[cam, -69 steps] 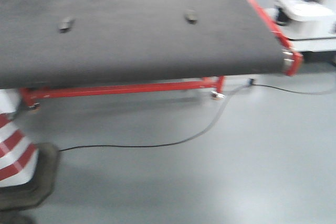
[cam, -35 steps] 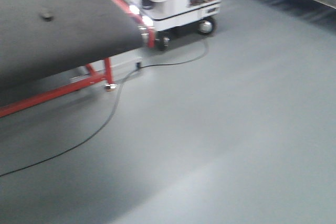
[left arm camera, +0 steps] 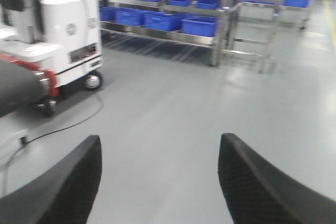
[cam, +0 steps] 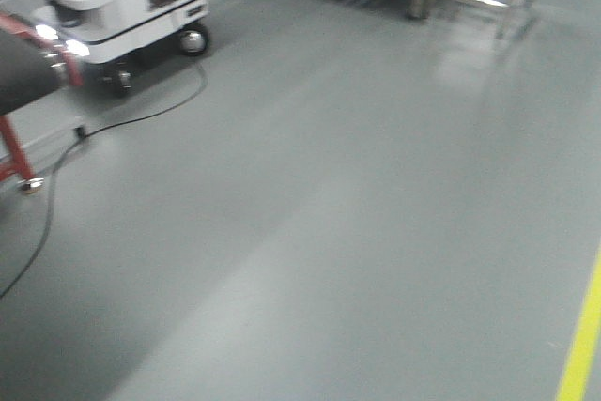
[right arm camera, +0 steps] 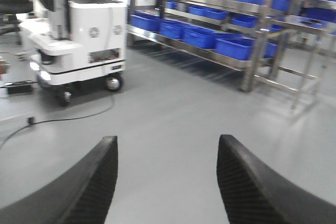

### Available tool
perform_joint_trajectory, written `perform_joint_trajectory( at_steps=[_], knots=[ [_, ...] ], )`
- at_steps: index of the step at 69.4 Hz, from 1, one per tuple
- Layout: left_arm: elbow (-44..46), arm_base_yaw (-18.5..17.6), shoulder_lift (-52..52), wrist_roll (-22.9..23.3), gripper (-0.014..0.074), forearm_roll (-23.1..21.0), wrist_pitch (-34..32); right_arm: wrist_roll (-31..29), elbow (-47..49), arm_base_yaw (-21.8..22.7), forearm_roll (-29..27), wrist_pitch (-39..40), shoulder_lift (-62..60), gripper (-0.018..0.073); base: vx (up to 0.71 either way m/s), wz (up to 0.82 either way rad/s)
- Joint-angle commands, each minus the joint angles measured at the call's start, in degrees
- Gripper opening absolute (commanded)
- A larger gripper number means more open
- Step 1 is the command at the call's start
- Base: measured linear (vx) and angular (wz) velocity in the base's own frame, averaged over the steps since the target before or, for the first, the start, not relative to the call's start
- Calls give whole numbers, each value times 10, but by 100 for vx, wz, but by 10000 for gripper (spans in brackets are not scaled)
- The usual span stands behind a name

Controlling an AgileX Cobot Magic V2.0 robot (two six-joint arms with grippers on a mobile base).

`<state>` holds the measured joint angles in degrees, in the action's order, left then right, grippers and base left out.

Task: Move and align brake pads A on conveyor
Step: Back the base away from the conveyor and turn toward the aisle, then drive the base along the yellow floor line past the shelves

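Observation:
Only the end of the conveyor shows: a dark belt corner with a red edge at the far left of the front view, and the same end at the left of the left wrist view. No brake pads A are in view. My left gripper is open over bare grey floor, nothing between its black fingers. Open as well, my right gripper holds nothing between its fingers, with floor beneath.
A white wheeled machine stands beside the conveyor end, a black cable trailing across the floor from it. A steel rack with blue bins lines the back. A yellow floor line runs at the right.
The front view has swung to the right: the conveyor with its pads slid out to the left, and the yellow line came into view.

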<state>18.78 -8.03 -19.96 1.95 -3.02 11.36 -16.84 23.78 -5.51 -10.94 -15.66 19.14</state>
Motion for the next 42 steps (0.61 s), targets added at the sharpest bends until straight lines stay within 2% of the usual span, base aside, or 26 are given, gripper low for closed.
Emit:
perform_joint_trajectory(
  at_steps=[1, 42],
  knots=[
    [15, -2, -4, 0, 465, -1, -45, -5, 16, -1, 2, 44, 4, 416, -18, -71],
    [15, -2, -4, 0, 465, -1, -45, -5, 16, -1, 2, 44, 4, 416, -12, -68]
  ],
)
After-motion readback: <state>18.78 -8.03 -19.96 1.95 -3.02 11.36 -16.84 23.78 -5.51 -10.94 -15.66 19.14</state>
